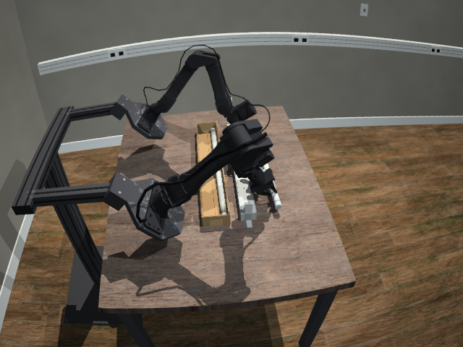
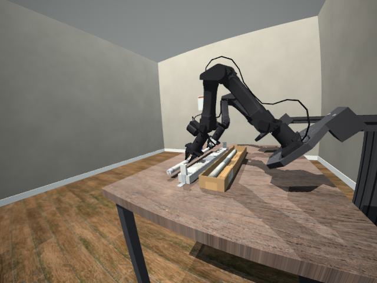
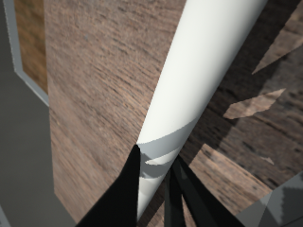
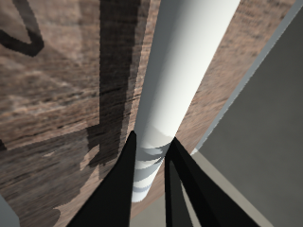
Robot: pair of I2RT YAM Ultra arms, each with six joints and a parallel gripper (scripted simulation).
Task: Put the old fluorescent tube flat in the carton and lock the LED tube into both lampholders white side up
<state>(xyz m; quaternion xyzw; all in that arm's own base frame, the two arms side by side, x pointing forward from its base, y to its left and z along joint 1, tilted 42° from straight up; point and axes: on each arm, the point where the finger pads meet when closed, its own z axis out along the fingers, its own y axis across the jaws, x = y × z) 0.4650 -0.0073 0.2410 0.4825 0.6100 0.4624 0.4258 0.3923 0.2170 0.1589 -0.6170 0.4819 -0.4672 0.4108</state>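
Tube (image 1: 276, 202) (image 2: 175, 170) (image 3: 199, 71) (image 4: 185, 71) runs between the fingertips of left pincer (image 2: 189, 158) (image 3: 153, 155) and right pincer (image 2: 210, 147) (image 4: 151, 139), both narrowly closed on it.

Gray walls (image 1: 336, 82) (image 2: 76, 106) around 1 brown wooden table (image 1: 283, 261) (image 2: 258, 219), plank floor (image 1: 373, 186) (image 2: 60, 234).

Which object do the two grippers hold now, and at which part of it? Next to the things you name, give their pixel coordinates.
Both the left gripper (image 3: 153, 155) and the right gripper (image 4: 151, 139) hold the tube beside the fixture (image 1: 278, 202) (image 2: 173, 170) (image 3: 199, 61) (image 4: 185, 61), each around its body.
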